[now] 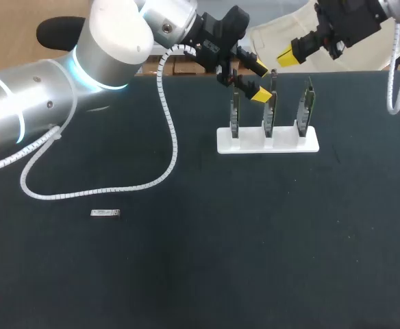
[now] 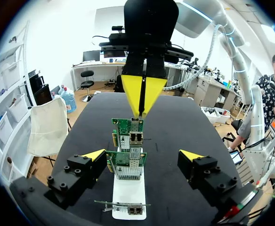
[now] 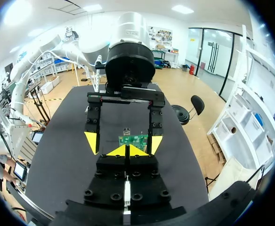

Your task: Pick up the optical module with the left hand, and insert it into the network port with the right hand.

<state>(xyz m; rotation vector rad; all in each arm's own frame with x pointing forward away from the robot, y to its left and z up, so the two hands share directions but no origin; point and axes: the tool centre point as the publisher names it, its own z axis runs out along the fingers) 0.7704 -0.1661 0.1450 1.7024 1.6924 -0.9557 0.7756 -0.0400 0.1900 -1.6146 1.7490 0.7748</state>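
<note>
The optical module (image 1: 105, 213), a small silver bar, lies flat on the dark table at the left, far from both grippers. Three green network cards stand upright in a white stand (image 1: 268, 140); in the left wrist view the middle card's (image 2: 126, 164) metal ports face the camera. My left gripper (image 1: 260, 81) hangs open over the left and middle cards, its fingers (image 2: 94, 155) straddling the middle card without touching it. My right gripper (image 1: 289, 55) is shut on nothing, up behind the stand. It faces the left gripper across the cards (image 3: 133, 140).
A white spiral cable (image 1: 166, 137) from my left arm loops down onto the table left of the stand. The far card (image 2: 128, 127) stands just under the right gripper's (image 2: 142, 96) tips.
</note>
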